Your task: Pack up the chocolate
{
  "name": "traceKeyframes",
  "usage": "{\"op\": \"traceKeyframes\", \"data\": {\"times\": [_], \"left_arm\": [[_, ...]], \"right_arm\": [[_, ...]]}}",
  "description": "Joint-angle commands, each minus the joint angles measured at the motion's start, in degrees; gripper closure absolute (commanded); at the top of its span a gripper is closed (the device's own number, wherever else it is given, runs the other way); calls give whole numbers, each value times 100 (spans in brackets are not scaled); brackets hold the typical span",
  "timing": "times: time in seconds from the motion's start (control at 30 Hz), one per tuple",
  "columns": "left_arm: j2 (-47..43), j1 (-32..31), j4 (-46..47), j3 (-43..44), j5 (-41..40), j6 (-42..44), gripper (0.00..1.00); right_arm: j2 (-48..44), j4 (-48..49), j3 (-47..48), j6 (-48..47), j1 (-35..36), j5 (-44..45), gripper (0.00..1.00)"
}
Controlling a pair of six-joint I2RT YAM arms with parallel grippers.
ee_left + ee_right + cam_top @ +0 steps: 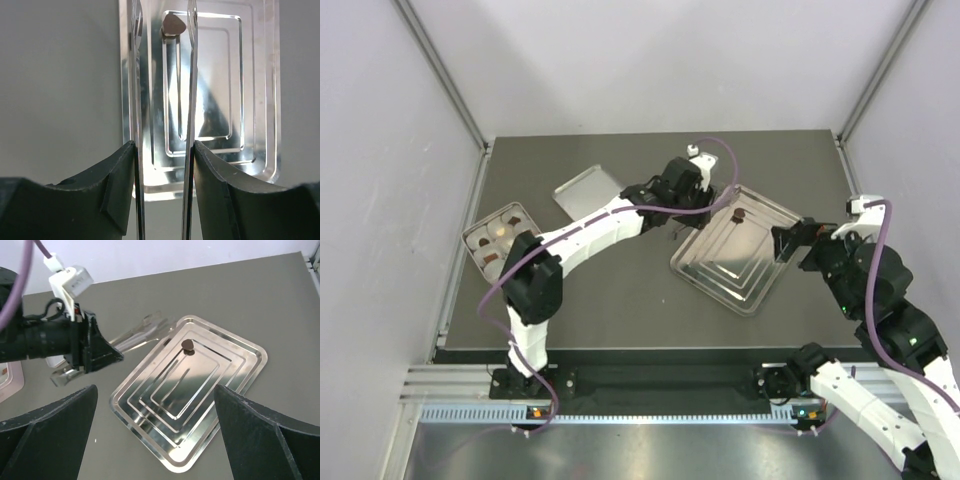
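White-and-black arms (585, 232) carry purple cables (876, 262) and black tools (92, 347).

My left arm (582, 232) reaches fwd & across to the right, elbow bent near my base, wrist well out past table centre. Left gripper (163, 30) is partly open: its two long clear fingers (136, 100) run nearly parallel w/ a narrow gap, nothing between them. My right arm (880, 300) is folded back on the right side, wrist turned inward. Right gripper (155, 435) gapes wide, both dark fingers (47, 432) far apart, nothing held.
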Motion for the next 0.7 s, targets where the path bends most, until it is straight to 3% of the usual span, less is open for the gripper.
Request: {"op": "traceKeyframes", "data": {"times": [0.0, 0.67], "left_arm": [[149, -69, 586, 373, 133, 329, 48], [1476, -193, 1087, 505, 302, 645, 47]], "right_arm": [[-86, 289, 133, -132, 90, 175, 0], [-245, 280, 80, -220, 90, 377, 0]]}}
